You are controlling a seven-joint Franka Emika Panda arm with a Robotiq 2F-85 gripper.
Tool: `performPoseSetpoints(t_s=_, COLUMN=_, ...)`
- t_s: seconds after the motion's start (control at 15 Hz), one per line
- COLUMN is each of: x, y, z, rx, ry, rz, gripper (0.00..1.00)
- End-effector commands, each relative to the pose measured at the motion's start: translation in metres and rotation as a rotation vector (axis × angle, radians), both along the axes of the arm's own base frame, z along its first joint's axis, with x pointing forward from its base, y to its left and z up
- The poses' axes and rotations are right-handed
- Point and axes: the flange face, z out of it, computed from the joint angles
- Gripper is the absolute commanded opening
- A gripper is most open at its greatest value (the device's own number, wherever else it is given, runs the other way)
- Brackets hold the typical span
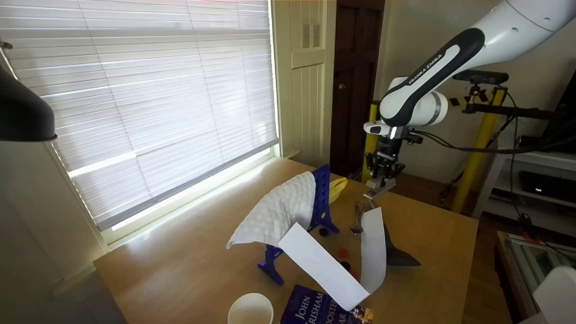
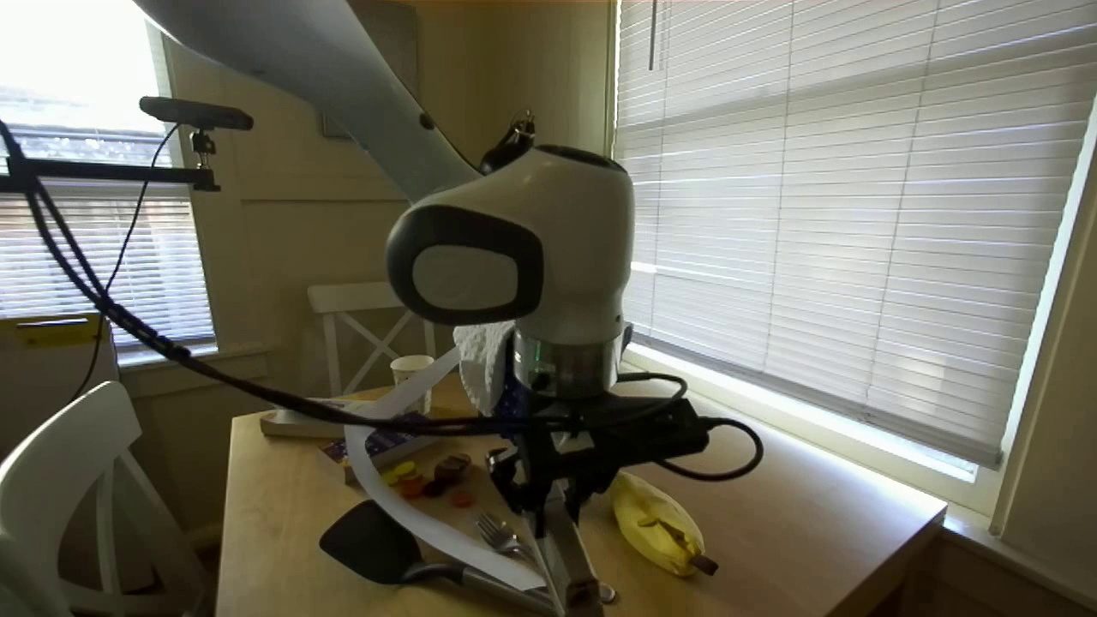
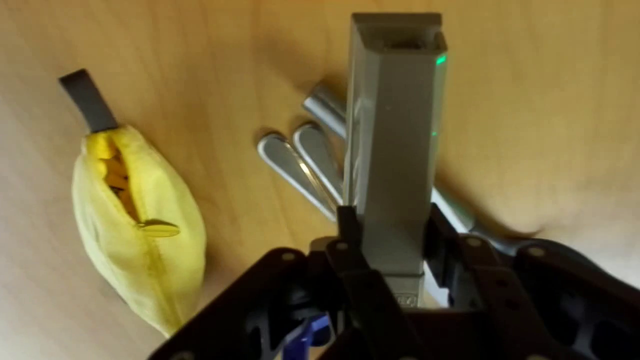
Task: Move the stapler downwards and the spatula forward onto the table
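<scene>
Since the stapler (image 3: 400, 150) is pinched in the hand (image 3: 392, 225), squeezed from both sides, the first half of this looks started but not finished. It's held up over the cutlery (image 3: 317, 155) and the handle end of the spatula (image 2: 373, 542), toward the far edge of the tabletop (image 1: 441, 243) in an exterior view, so lowering and letting go are probably what's left there. Spatula-wise, nothing seems done yet: it's just laid on the tabletop, ungripped, blade aimed at the edge opposite the blinds (image 2: 814, 240). Which way "forward" is meant can't really be told, so under halfway overall, maybe.
</scene>
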Motion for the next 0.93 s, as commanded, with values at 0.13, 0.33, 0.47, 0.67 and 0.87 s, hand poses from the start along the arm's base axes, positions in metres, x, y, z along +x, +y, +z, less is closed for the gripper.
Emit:
performPoseSetpoints(t_s=0.13, x=-0.066, y=0.005, z=0.007, rx=0.094, ry=0.028, rz=0.201, gripper=0.11)
performPoseSetpoints(t_s=0.33, x=-0.084, y=0.002, z=0.001, rx=0.096, ry=0.018, rz=0.273, gripper=0.11)
performPoseSetpoints(t_s=0.47, x=-0.076, y=-0.003, z=-0.006, rx=0.091, ry=0.041, rz=0.246, gripper=0.36)
performPoseSetpoints(t_s=0.67, x=-0.081, y=-0.004, z=-0.005, rx=0.090, ry=0.036, rz=0.257, gripper=0.36)
performPoseSetpoints(t_s=0.87, x=-0.080, y=-0.002, z=-0.018, rx=0.062, ry=0.032, rz=0.260, gripper=0.11)
